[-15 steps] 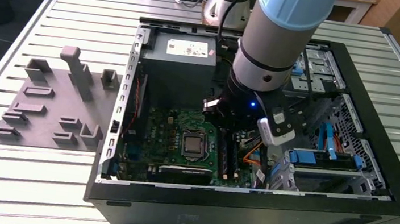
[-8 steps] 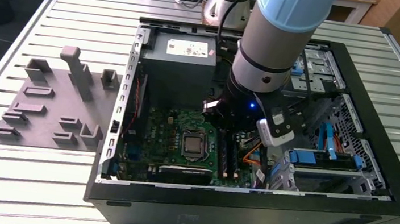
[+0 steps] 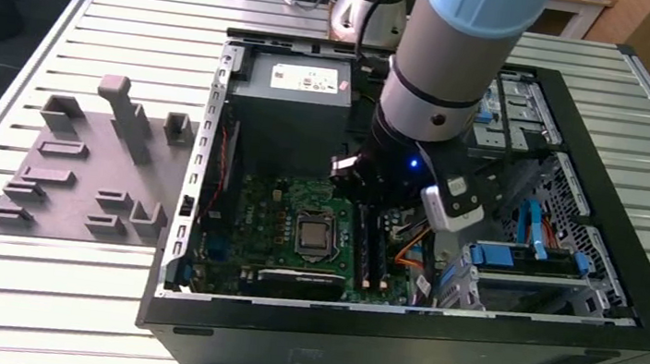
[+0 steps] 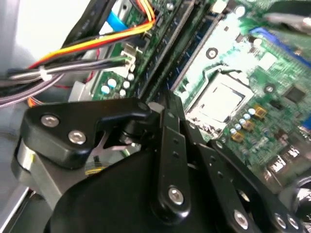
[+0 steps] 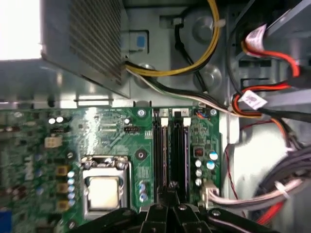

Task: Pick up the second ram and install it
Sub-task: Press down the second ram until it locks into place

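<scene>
Slatted metal table (image 3: 62, 299) under an opened computer case (image 3: 608, 301), seen from above in the exterior view. At the exterior view's left lies a grey fixture plate (image 3: 84, 176) with upright blocks. Inside the case sit a grey power supply (image 3: 292, 94) and below it the green motherboard (image 3: 253, 215) with its square processor socket (image 3: 315, 237). Just beside the socket run two long black memory slots (image 3: 369, 248). The robot arm (image 3: 443, 85) reaches down over them, its wrist hiding their far ends. Further right are blue-tabbed drive bays (image 3: 527, 258) and bundled cables (image 3: 413, 249).

In the first wrist view the gripper (image 5: 169, 191) hangs right above the slots (image 5: 171, 150), near the end away from their white latches (image 5: 164, 113). Its fingertips are drawn narrow, pressed close with nothing visible between them; the second wrist view shows the gripper (image 4: 170, 104) the same way, pointing down at the slots. The second ram seems to be down in one of these slots; which one, and whether it is fully seated, I cannot tell.

Judged from this, the step is seating the stick. It calls for a push straight down along the slot line, never sideways, with even pressure so neither end rides high, and with the latches free to close. The red, yellow and black wires (image 5: 252, 104) lie near and must stay clear.
</scene>
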You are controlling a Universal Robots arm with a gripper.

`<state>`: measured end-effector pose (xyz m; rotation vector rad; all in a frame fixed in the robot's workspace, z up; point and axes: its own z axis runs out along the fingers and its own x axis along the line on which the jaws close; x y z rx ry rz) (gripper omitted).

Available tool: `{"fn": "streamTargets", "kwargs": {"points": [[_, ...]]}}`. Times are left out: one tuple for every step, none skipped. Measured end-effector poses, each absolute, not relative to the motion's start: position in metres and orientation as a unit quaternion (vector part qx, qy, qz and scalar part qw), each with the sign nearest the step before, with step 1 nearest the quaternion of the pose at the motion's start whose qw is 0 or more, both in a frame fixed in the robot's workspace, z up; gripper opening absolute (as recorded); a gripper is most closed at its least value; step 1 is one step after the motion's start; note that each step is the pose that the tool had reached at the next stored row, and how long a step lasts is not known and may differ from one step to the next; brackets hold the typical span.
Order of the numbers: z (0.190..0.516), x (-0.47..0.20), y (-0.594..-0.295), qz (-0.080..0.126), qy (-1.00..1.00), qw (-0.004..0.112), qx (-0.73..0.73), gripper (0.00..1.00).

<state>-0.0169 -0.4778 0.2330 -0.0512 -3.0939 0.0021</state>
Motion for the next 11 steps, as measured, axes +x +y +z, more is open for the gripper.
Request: {"fn": "streamTargets", "kwargs": {"points": [[0.2373, -0.0169, -0.4778, 0.0, -1.0, 0.024, -0.017, 0.11], [0.2411, -0.017, -0.4778, 0.0, -1.0, 0.024, -0.017, 0.11], [0.2443, -0.017, -0.4778, 0.0, -1.0, 0.024, -0.017, 0.11], [0.246, -0.017, -0.4779, 0.0, -1.0, 0.024, -0.017, 0.11], [0.2467, -0.017, -0.4779, 0.0, -1.0, 0.024, -0.017, 0.11], [0.2467, -0.017, -0.4778, 0.0, -1.0, 0.024, -0.017, 0.11], [0.2467, -0.017, -0.4778, 0.0, -1.0, 0.024, -0.017, 0.11], [0.247, -0.017, -0.4778, 0.0, -1.0, 0.024, -0.017, 0.11], [0.2471, -0.017, -0.4778, 0.0, -1.0, 0.024, -0.017, 0.11], [0.2471, -0.017, -0.4778, 0.0, -1.0, 0.024, -0.017, 0.11], [0.2471, -0.017, -0.4779, 0.0, -1.0, 0.024, -0.017, 0.11]]}}
